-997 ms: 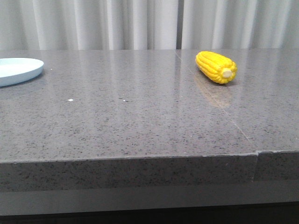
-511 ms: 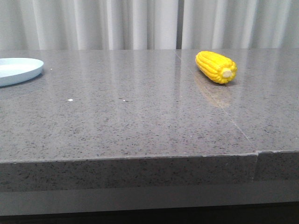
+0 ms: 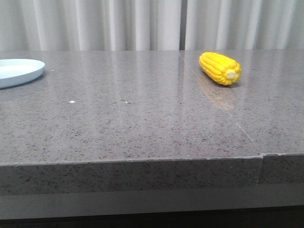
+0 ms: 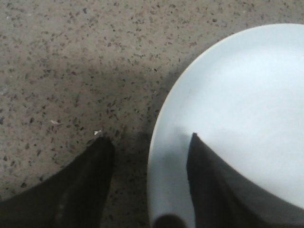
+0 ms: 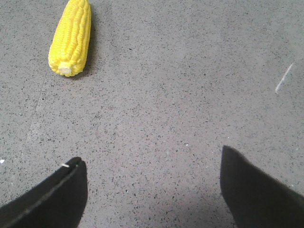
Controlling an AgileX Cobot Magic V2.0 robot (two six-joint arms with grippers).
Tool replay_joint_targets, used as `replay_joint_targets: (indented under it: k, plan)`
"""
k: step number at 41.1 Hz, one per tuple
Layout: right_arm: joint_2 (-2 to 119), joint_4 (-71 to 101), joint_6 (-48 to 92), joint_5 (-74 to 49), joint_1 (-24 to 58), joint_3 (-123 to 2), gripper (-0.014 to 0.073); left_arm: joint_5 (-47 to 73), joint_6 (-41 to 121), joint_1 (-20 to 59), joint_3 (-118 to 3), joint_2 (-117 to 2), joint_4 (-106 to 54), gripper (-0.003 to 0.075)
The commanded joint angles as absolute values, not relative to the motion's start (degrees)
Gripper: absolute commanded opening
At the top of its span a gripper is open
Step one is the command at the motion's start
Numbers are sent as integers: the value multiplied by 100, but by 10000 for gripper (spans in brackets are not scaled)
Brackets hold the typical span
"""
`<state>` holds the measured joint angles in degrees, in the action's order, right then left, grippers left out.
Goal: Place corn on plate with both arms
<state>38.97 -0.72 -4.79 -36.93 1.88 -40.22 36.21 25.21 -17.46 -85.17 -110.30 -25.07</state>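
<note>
Corn (image 3: 220,68) was a short yellow cob with kernel rows and a pale cut end, lying on its side on the grey speckled bench (image 3: 142,123), far right. Plate (image 3: 19,71) sat far left, pale blue, nothing in it. Left gripper (image 4: 147,152) half open, one finger over the plate rim. Right gripper (image 5: 152,180) spread wide, holding nothing, corn well apart from it.

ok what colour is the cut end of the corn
Pale cream, on the yellow corn; clearest in the front view.
</note>
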Motion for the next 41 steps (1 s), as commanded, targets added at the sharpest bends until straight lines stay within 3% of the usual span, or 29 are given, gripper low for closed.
replay_joint_targets:
  k: [1, 9, 24, 41]
  plan:
    - [3929, -136, -438, -3326, 197, -4166, 602, 3546, 2513, -1705, -8695, -10749, -2609, 169]
    - [3929, -136, -438, -3326, 197, -4166, 602, 3632, 2513, -1705, -8695, -10713, -2685, -17]
    - [3929, -136, -438, -3326, 197, -4166, 602, 4302, 2513, -1560, -8695, -10143, -3542, -20]
    - [3929, -136, -438, -3326, 197, -4166, 602, 4519, 2513, -172, -8695, -10017, -4166, -20]
